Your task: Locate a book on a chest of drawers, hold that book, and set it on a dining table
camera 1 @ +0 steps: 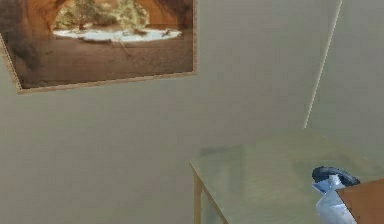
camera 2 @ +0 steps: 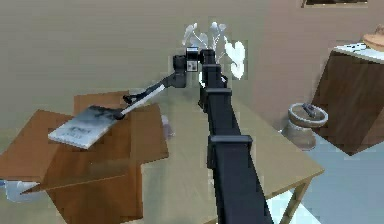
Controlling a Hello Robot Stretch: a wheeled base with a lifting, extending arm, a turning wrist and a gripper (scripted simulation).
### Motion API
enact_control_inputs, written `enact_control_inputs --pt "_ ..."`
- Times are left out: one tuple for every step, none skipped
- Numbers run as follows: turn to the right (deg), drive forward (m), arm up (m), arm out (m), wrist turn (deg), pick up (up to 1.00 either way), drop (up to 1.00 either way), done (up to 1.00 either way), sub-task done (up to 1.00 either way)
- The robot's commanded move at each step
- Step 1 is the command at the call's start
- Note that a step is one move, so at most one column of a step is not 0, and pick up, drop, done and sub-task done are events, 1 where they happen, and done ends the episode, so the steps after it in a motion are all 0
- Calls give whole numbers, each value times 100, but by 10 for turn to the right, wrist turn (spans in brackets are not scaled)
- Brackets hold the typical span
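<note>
On the arm side view's left, the grey book (camera 2: 85, 127) is right at the gripper (camera 2: 127, 102) tips, with a brown box (camera 2: 60, 165) on the glassy table (camera 2: 272, 150) behind it, so honestly can't tell the claw's state or if it's holding it.

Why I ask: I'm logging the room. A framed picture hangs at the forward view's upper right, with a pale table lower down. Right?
Not quite: the forward view shows the framed picture at its upper left, not upper right. The pale table is lower down, as said.
</note>
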Motion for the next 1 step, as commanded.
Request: enact_control_inputs --pt "0 0 0 0 0 0 100 0 0"
